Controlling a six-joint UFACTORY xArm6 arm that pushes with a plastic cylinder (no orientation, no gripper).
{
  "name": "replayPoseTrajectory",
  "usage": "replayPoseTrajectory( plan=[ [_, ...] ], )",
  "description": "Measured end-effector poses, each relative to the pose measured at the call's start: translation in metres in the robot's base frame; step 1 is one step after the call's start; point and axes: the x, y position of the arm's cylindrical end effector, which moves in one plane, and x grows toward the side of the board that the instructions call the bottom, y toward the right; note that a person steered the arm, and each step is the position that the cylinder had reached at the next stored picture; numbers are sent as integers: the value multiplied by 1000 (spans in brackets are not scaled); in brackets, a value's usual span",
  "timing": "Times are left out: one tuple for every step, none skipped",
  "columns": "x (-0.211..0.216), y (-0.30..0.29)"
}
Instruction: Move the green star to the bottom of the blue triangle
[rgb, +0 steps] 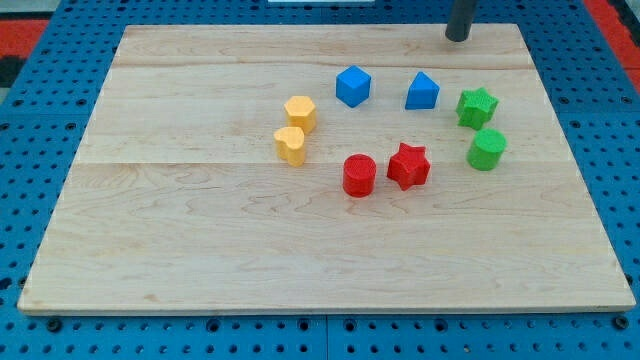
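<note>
The green star (477, 107) lies on the wooden board at the view's right, just right of the blue triangle (421, 91). The two are close but apart. My tip (457, 38) is near the board's top edge, above and between the blue triangle and the green star, touching neither. The rod runs up out of the view's top.
A green cylinder (487, 149) sits just below the green star. A red star (408, 165) and a red cylinder (359, 175) lie below the blue triangle. A blue cube (352, 86) is left of the triangle. Two yellow blocks (299, 112) (290, 144) lie further left.
</note>
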Motion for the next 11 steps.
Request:
replayPoseTrajectory(
  plan=[
    [-16, 4],
    [-1, 50],
    [-1, 133],
    [89, 137],
    [140, 103],
    [145, 30],
    [153, -13],
    [154, -11],
    [126, -2],
    [153, -20],
    [156, -23]
  ],
)
